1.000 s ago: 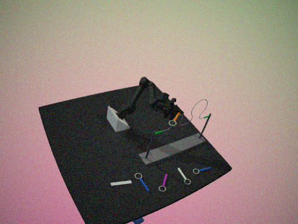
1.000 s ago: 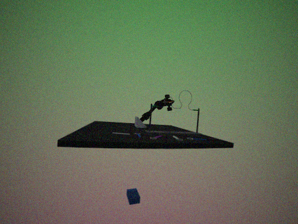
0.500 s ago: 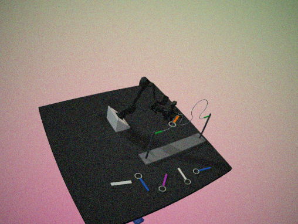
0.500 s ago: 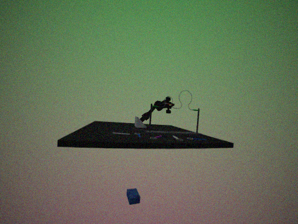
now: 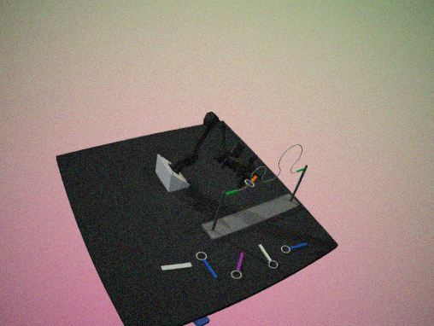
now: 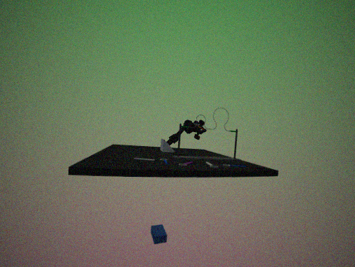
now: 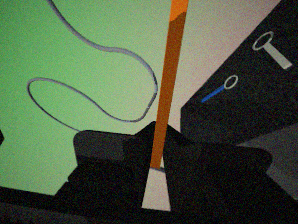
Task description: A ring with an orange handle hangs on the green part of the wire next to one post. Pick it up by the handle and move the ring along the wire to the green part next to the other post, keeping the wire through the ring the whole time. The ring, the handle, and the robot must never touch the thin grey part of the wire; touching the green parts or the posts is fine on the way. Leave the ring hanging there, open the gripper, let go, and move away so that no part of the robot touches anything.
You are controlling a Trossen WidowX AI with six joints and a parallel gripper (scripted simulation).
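The ring (image 5: 249, 183) with the orange handle (image 5: 254, 178) (image 7: 170, 65) is at the grey wire's (image 5: 302, 151) (image 7: 105, 48) stretch between the left green part (image 5: 231, 192) and the small bend. The wire appears to pass through the ring; contact cannot be told. My gripper (image 5: 252, 176) (image 6: 202, 128) (image 7: 158, 125) is shut on the orange handle, held up at wire height. In the wrist view the handle runs upward from the fingers and the ring is out of view. The other green part (image 5: 301, 170) (image 6: 232, 131) is beside the right post (image 5: 298, 183) (image 6: 235, 145).
The left post (image 5: 218, 212) stands on the grey base strip (image 5: 256, 214). The wire has a small bend, then a tall loop toward the right post. Several ring-ended tools and a white bar (image 5: 176, 266) lie on the table at the front. A pale wedge (image 5: 168, 177) is beside the arm's base.
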